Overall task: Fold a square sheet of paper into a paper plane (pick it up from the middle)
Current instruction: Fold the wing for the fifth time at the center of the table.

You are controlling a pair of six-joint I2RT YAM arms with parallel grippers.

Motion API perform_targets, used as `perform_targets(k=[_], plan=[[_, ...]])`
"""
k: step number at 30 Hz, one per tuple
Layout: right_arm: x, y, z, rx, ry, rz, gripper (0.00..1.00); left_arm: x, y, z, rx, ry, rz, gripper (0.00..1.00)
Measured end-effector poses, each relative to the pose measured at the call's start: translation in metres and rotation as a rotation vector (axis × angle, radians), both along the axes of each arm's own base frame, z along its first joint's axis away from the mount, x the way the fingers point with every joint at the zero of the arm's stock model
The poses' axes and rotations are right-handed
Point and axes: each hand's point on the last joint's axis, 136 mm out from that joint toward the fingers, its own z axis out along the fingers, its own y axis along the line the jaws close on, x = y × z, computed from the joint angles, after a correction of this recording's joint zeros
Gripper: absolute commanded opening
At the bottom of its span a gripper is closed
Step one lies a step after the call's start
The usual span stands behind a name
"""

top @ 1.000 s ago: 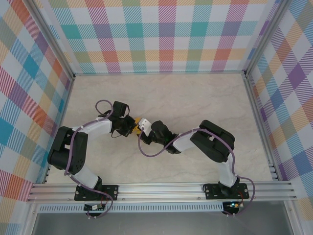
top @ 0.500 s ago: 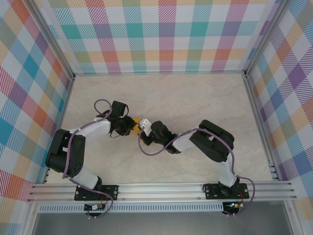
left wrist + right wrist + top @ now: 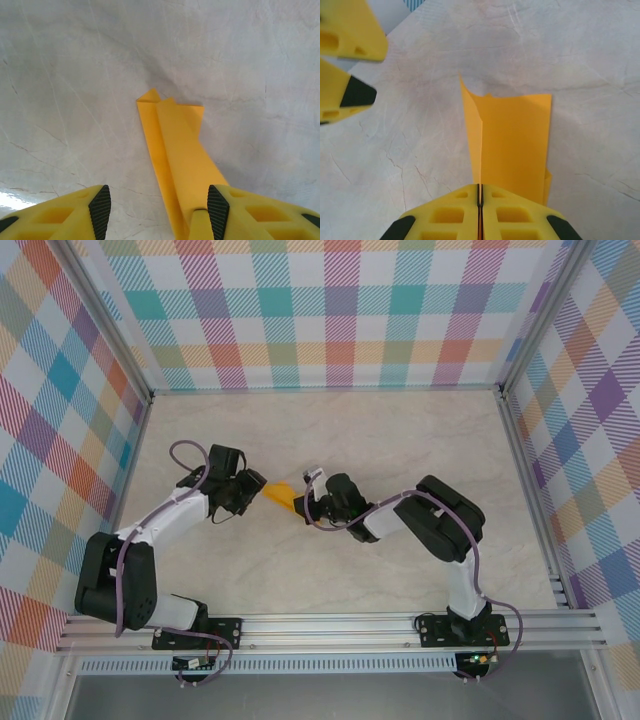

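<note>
Overhead and wrist views of a partly folded sheet. The orange-yellow paper (image 3: 283, 496) sits near the middle of the bench (image 3: 400, 440), between the tips of the two arms, as a narrow creased strip and not a flat square. Its surface is matte, plain and unmarked. The bench is pale and stone-like, with fine grey veins and a faint sheen.

From the left wrist the paper (image 3: 177, 150) shows long lengthwise folds, stacked layers and a small notched, pointed far end. From the right wrist the paper (image 3: 515, 140) appears as an upright ridge beside a flat, nearly rectangular flap with one square corner, and it casts a soft shadow.

Left jaws: open, the textured black pads (image 3: 100, 205) well apart. The strip runs in alongside the right-hand pad, and contact there cannot be told.

Right jaws: closed on the paper, the yellow plastic fingers (image 3: 445, 220) meeting at a thin seam into which the ridge disappears.

The left arm's yellow fingers (image 3: 350, 30) show at the upper left of the right wrist view, apart from the paper.

Both wrist views cut off the paper's near end. From above the arms hide part of it, and its creases are too small to read. Checked pastel walls (image 3: 340, 310) enclose the bench.
</note>
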Motion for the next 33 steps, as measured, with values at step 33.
perform_targets(k=[33], plan=[[-0.005, -0.008, -0.025, 0.116, 0.393, -0.083, 0.03, -0.002, -0.036, -0.025, -0.159, -0.156, -0.196, 0.27]])
